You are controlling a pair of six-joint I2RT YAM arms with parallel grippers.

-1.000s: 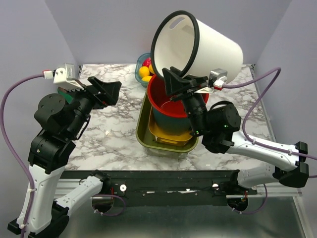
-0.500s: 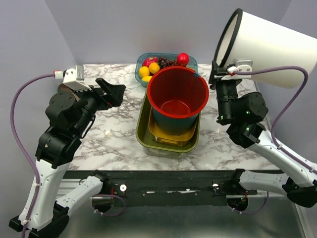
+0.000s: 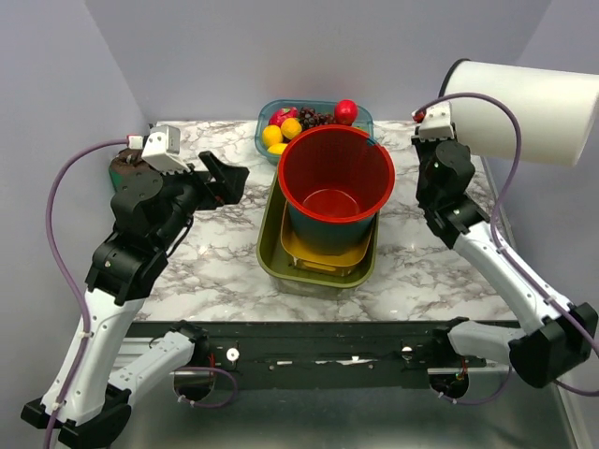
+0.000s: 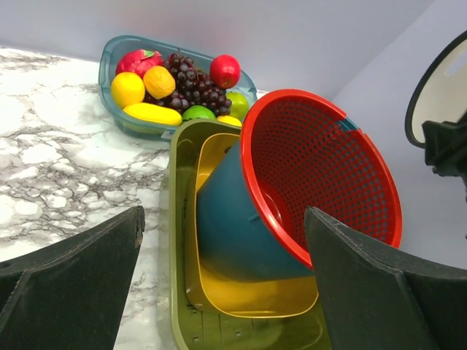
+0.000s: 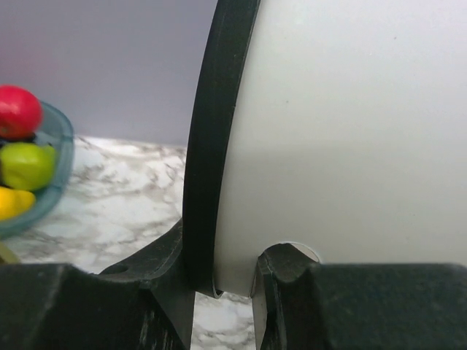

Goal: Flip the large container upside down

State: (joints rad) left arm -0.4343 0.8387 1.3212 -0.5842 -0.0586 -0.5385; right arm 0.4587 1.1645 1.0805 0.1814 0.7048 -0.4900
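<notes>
While the large white cylindrical container (image 3: 524,112) hangs in the air on its side at about two o'clock from the middle of the grey-veined marble bench (image 3: 215,253), its mouth faces nine o'clock and its closed end three o'clock, so it is neither upright nor inverted. The right claw (image 5: 222,281) is partly closed and pinches the container's black rim (image 5: 219,131), with one finger at the mouth's edge and the other in the handle hole just behind the rim. The left claw (image 3: 229,182) hovers above the bench at nine o'clock, spread wide and holding nothing, its open end turned toward three o'clock. At the centre stands a nested stack: a red mesh basket (image 3: 337,173) sits in a teal pot (image 4: 219,226), which sits in a yellow tub (image 3: 323,253) inside an olive-green rectangular tray (image 3: 271,248). At twelve o'clock, just behind the stack, a translucent blue-green bowl (image 4: 109,55) holds assorted toy fruit, among them a red apple (image 3: 346,111) and dark grapes (image 4: 190,76).
</notes>
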